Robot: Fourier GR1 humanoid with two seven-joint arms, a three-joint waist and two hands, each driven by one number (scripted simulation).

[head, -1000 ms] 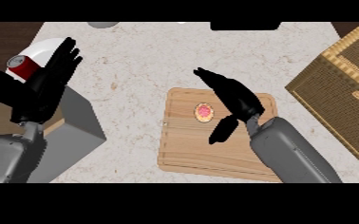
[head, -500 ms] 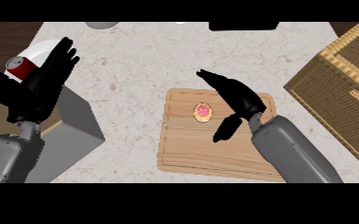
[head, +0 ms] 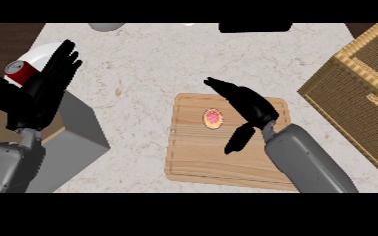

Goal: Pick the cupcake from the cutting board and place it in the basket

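A small cupcake (head: 213,118) with pink topping sits on the wooden cutting board (head: 214,157), near its upper middle. My right hand (head: 247,107) hovers just right of the cupcake, open, fingers stretched up-left past it and thumb hanging down below it; it does not hold the cupcake. The woven basket (head: 347,87) stands at the right edge, partly cut off. My left hand (head: 44,87) rests open at the far left, fingers up.
A red can (head: 18,70) on a white plate (head: 40,55) lies behind the left hand. A grey box (head: 70,145) stands at lower left. A grey round object (head: 107,26) and a black object (head: 255,27) sit along the back edge.
My right hand has drifted slightly down and right, staying open beside the cupcake. The left hand has barely shifted.
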